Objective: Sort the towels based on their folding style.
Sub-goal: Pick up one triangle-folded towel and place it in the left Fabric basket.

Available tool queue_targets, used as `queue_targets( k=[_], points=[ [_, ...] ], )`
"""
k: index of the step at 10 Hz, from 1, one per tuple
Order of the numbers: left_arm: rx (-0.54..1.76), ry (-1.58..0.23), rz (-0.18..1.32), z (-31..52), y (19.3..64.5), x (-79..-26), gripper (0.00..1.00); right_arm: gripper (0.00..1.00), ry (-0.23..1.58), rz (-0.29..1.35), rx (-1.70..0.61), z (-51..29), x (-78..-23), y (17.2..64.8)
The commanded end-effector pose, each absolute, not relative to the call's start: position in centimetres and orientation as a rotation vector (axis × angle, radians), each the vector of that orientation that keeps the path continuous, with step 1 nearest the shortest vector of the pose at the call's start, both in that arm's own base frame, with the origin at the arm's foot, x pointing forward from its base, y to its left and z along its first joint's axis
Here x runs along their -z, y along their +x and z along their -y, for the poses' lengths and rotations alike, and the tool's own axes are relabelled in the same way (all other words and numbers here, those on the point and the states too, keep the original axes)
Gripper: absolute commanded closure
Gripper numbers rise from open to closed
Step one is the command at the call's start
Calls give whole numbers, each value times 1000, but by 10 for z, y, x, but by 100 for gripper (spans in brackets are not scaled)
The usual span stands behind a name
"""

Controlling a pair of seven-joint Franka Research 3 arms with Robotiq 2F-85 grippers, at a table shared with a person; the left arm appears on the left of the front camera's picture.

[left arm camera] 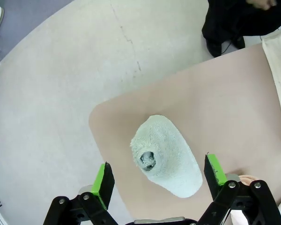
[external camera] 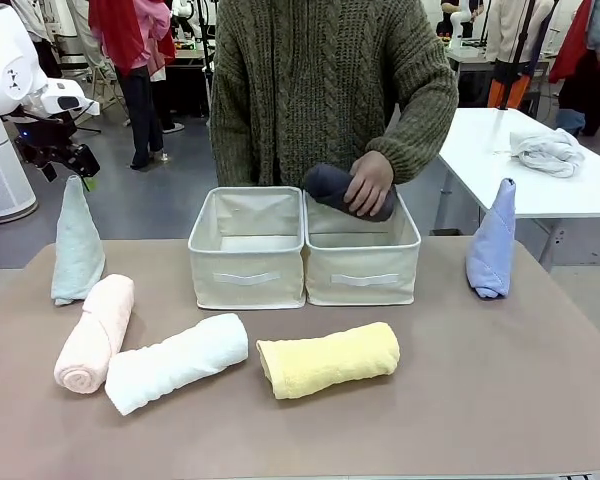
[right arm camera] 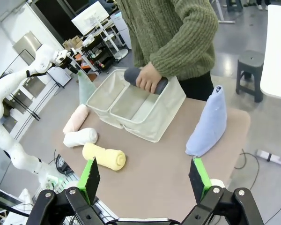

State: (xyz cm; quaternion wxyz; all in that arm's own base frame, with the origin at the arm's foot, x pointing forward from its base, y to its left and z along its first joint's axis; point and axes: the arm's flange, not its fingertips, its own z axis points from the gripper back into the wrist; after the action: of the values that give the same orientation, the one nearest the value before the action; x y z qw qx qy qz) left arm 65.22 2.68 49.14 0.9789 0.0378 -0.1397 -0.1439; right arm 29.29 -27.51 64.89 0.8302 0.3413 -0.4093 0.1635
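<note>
Left gripper (left arm camera: 158,174): gapes over fuzzy pale teal cone (left arm camera: 166,159), table's far left corner. Right gripper (right arm camera: 144,177): gapes, empty. Periwinkle cone (external camera: 492,245): upright, right edge. Pink roll (external camera: 95,335), white roll (external camera: 175,363), yellow roll (external camera: 328,359): terry, toward near edge. Dark grey roll (external camera: 330,184): in person's hand (external camera: 370,183) over right bin (external camera: 362,268).

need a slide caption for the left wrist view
Open left end effector hovering above the tip of an upright pale teal cone-folded terry towel near the brown table's corner

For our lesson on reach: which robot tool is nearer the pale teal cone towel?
Left. The left tool hangs open just above the tip of the pale teal cone towel; the right tool, also open, is far across the table, nearer the blue cone towel.
</note>
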Motion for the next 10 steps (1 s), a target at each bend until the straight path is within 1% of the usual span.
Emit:
queue_targets(
  k=[1,3,4,6,8,10],
  points=[
    [311,78,272,-27,649,-493,0,0,735,885,-365,275,-649,294],
    [292,76,281,-26,652,-491,0,0,735,885,-365,275,-649,294],
    [270,80,262,-23,656,-487,0,0,735,885,-365,275,-649,294],
    [192,181,238,-13,654,-478,0,0,735,885,-365,275,-649,294],
    [144,206,169,-10,656,-471,0,0,735,885,-365,275,-649,294],
    [109,229,160,-8,664,-467,0,0,735,885,-365,275,-649,294]
  ],
)
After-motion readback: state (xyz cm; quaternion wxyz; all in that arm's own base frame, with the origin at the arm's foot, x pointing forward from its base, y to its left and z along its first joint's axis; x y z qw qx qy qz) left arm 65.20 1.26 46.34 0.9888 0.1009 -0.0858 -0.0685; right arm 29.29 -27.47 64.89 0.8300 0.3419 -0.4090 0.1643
